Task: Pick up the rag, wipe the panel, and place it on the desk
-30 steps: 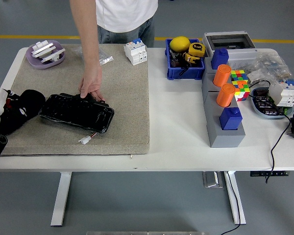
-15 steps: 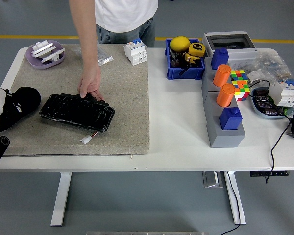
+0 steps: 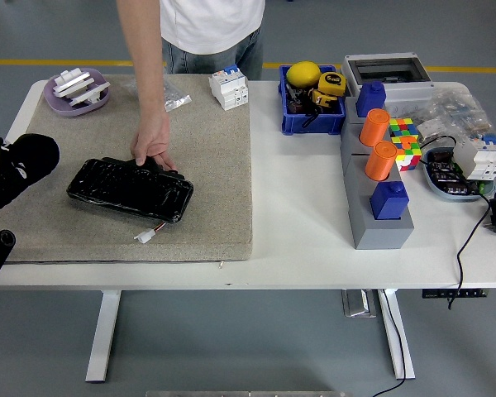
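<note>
At nine o'clock on the mat [image 3: 215, 165], the left hand [image 3: 21, 165] shows as a dark bundle; whether it grips a rag I cannot tell. A person's hand [image 3: 151, 145] steadies the panel [image 3: 130, 189], so sweep gently rightward over it, toward those fingers.

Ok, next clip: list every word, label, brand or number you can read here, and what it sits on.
None can be read.
Yellow tape measure in the blue bin: dark label, too small to read.
White circuit breaker on the mat: markings blurred.
White breakers at the right edge: markings blurred.
Black panel under the person's hand: no print visible.
</note>
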`<state>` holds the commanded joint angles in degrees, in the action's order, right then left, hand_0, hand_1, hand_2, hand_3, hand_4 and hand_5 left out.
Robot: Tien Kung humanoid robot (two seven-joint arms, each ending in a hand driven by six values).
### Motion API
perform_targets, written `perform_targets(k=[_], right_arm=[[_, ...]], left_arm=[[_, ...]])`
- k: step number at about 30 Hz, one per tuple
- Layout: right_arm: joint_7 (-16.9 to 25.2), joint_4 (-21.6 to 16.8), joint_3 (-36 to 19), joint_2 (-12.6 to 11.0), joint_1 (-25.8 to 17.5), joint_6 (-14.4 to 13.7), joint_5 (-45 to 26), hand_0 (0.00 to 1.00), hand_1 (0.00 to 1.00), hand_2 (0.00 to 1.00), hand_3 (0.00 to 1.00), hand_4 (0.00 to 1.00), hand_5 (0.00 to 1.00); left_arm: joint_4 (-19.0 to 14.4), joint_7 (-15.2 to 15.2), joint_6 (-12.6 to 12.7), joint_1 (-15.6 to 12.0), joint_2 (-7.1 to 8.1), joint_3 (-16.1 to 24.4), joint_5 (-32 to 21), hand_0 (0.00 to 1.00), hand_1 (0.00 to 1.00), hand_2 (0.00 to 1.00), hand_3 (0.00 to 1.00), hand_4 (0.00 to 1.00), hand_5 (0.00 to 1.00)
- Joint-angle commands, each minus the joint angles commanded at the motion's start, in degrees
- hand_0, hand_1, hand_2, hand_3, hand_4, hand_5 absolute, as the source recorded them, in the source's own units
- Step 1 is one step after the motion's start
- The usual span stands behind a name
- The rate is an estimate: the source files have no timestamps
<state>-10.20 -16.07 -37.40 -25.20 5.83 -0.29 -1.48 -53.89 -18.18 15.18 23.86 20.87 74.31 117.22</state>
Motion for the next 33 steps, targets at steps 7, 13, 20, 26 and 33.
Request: perform_targets(k=[7, 13, 20, 26, 33], right_arm=[[0.2, 0.0, -0.1, 0.0, 0.1, 0.0, 0.1, 0.751, 0.642, 0.672, 0.569, 0.917, 0.406], [0.1, 0.2, 0.6, 0.0, 0.0, 0.2, -0.4, 0.752, 0.642, 0.672, 0.568, 0.92, 0.412], [0.2, 0.2, 0.6, -0.2, 0.0, 0.2, -0.4, 0.752, 0.642, 0.672, 0.567, 0.926, 0.423], [0.3, 0.2, 0.5, -0.1, 0.0, 0.2, -0.3, 0.751, 0.642, 0.671, 0.568, 0.928, 0.425], [0.2, 0.2, 0.6, -0.1, -0.1, 0.4, -0.4, 0.751, 0.642, 0.671, 0.568, 0.931, 0.429]], left_arm=[[-2.2, -0.1, 3.9, -0.7, -0.49, -2.7, 4.1, 0.241, 0.494, 0.625, 0.401, 0.002, 0.002], [-3.7, -0.3, 4.2, -1.7, -2.01, -4.8, 4.2, 0.23, 0.49, 0.628, 0.403, 0.002, 0.002], [-4.8, -0.6, 4.7, -2.4, -2.8, -6.3, 4.6, 0.23, 0.488, 0.623, 0.408, 0.002, 0.002], [-5.5, -1.0, 4.9, -3.2, -3.29, -8.2, 4.7, 0.229, 0.483, 0.62, 0.409, 0.002, 0.002], [-7.3, -0.6, 6.4, -4.5, -4.03, -10.5, 5.5, 0.228, 0.478, 0.618, 0.408, 0.002, 0.002]])
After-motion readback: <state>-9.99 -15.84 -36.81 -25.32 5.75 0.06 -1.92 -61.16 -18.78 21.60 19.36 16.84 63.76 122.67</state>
